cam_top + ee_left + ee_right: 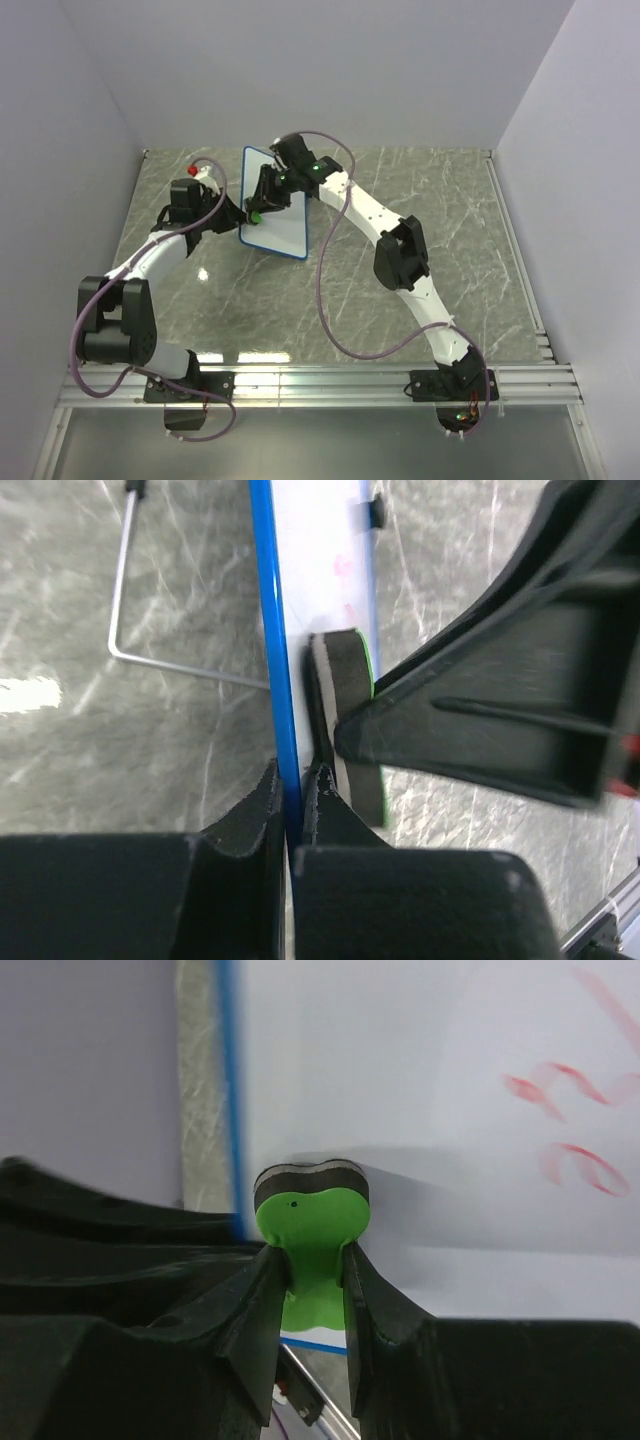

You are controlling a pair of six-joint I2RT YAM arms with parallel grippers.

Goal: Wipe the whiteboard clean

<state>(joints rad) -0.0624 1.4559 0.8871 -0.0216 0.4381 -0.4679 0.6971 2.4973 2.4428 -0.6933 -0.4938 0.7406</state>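
Whiteboard (pixel 285 228) sits upper centre, blue edge pinched by left gripper (pixel 293 785); right gripper (pixel 316 1260) clamps green eraser (pixel 312 1215) against it beside that edge.

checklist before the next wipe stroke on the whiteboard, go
1. Board hold: the left claw is clamped on the whiteboard at its blue frame: ok.
2. Tool grip: the right claw is shut on the green eraser, at its narrow waist: ok.
3. Contact: the eraser's felt face appears to touch the white surface in the left wrist view: ok.
4. Board clean: red scribbles show to one side of the eraser: not ok.
5. Board's lower edge resting on the table: cannot tell.
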